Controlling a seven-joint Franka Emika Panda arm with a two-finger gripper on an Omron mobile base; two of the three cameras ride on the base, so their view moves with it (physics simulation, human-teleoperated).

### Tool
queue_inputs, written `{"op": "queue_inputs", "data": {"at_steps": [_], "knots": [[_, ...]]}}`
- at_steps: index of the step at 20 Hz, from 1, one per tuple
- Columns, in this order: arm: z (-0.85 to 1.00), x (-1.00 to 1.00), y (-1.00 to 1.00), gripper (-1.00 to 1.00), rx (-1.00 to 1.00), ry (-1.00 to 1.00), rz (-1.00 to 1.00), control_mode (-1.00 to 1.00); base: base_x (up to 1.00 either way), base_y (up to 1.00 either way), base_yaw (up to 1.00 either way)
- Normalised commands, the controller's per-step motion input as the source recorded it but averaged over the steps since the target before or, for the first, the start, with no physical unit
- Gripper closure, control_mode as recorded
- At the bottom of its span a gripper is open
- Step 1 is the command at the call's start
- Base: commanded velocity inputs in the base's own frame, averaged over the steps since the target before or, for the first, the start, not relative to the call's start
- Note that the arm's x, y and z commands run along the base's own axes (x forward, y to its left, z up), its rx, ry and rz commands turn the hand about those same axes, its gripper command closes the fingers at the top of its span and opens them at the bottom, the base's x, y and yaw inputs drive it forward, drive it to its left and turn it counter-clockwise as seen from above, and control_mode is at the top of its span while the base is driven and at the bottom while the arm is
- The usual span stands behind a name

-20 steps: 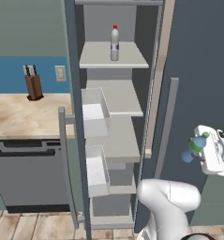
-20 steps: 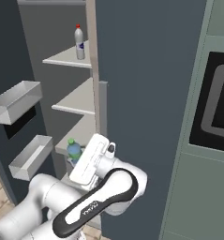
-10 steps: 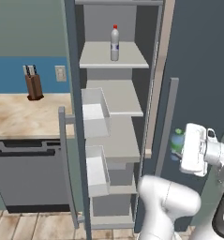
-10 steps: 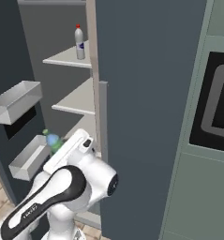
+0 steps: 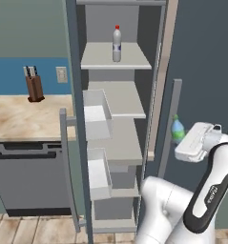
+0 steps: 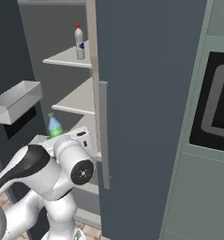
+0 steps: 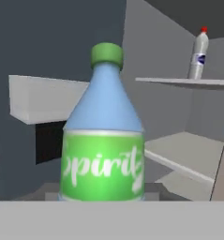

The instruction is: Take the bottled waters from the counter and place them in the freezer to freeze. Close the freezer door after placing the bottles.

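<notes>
Standing open in a rendered kitchen, the freezer (image 5: 116,157) shows its pale shelves while the white arm's gripper (image 5: 186,139) holds the green-capped bottle (image 7: 104,136) upright just outside the cabinet, level with the middle shelves; the jaws pinch the bottle low on its body, where the fingertips themselves are hidden.

Far to the left of the hand, a knife block (image 5: 34,85) stands on the beige marbled counter (image 5: 25,119), against a blue wall with a pale outlet plate (image 5: 61,75). A dark dishwasher front (image 5: 32,178) sits under that worktop.

Nearer to the hand on that side, the freezer door (image 5: 73,119) is swung wide, edge-on to the left base camera, with two white bins (image 5: 97,114) on its inner face and a long bar handle outside.

Ahead of the hand and above it, the red-capped bottle (image 5: 117,44) stands upright on the upper shelf (image 5: 116,59), well apart from the held one. In the hand view it sits up and to the right of the green cap.

Immediately beside the hand on the right is the closed slate-grey door (image 6: 141,112) with its vertical bar handle (image 6: 104,133).

Farther right again, grey-green cabinetry frames a black oven window (image 6: 216,105). Pale wood flooring (image 5: 20,231) runs below.
</notes>
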Motion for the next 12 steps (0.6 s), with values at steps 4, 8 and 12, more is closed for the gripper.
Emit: {"op": "queue_inputs", "data": {"at_steps": [4, 8, 12], "knots": [[0.01, -0.19, 0.52, 1.00, 0.18, 0.18, -0.34, -1.00, 0.00, 0.00, 0.00], [0.20, -0.42, 0.89, 1.00, 0.03, 0.02, -0.32, -1.00, 0.00, 0.00, 0.00], [0.09, -0.04, 0.94, 1.00, 0.04, 0.00, -0.33, -1.00, 0.00, 0.00, 0.00]]}}
